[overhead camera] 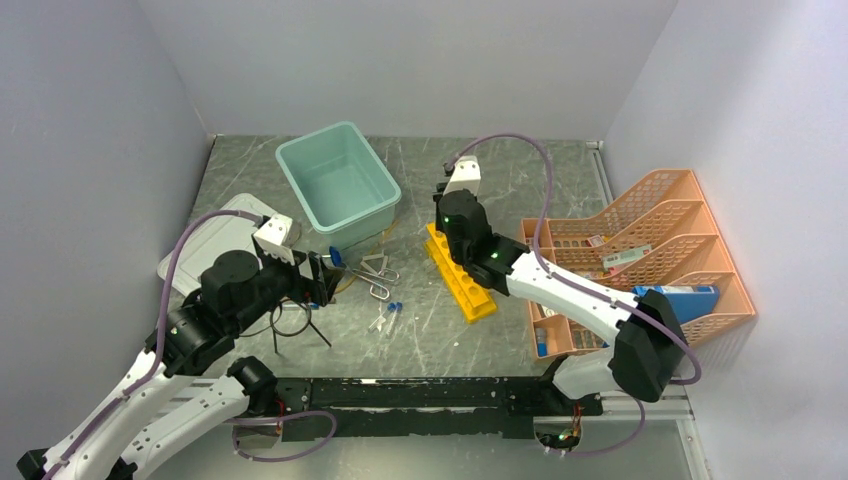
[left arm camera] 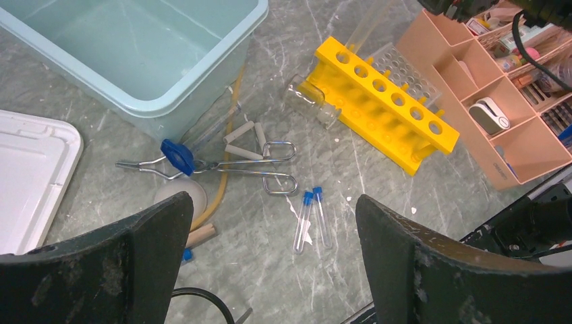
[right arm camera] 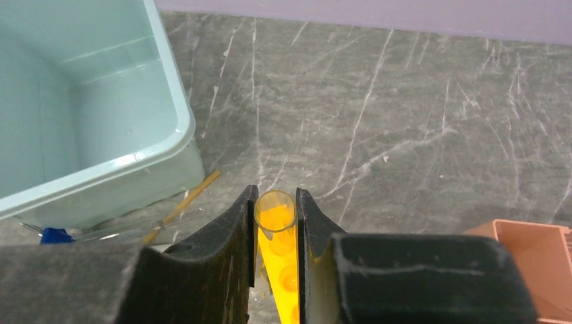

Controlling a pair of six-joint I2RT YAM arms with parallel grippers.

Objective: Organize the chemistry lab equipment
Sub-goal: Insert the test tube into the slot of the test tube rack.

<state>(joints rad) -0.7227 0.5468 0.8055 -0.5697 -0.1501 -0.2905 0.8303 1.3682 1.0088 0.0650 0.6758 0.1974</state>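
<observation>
The right claw (right arm camera: 275, 200) is closed narrow on a clear, open-mouthed tube (right arm camera: 276, 217), pinching it just under the rim. The tube hangs upright over the far end of the yellow rack (left arm camera: 378, 115). In the left wrist view its lower end sits at the rack's end hole, but I can't tell whether it has gone in or only hovers at the opening.

That tube looks thin-walled and very light, and smooth enough to slip. To my eye a firm squeeze could crack it and a loose one could let it slide. The grip near the top seems sensible, since it leaves the long body free to go down a hole.

The left claw (left arm camera: 273, 202) stands wide and holds nothing, poised over the clutter on the desk (left arm camera: 405, 202). Right below it lie two small blue-capped tubes (left arm camera: 310, 219), side by side and almost touching. They look light and likely to roll, so I'd take one across the middle of its length, with the fingers either side of the barrel.

Just beyond them are the silver wire tongs (left arm camera: 249, 165), stiff and springy, best gripped on the shanks rather than the loops. The tan hose (left arm camera: 217, 192) curls along the wall of the teal tub (left arm camera: 155, 101). It looks soft and floppy and would sag wherever it is held. The black wire stand (overhead camera: 290, 325) is near the left arm, rigid but awkwardly spindly.
</observation>
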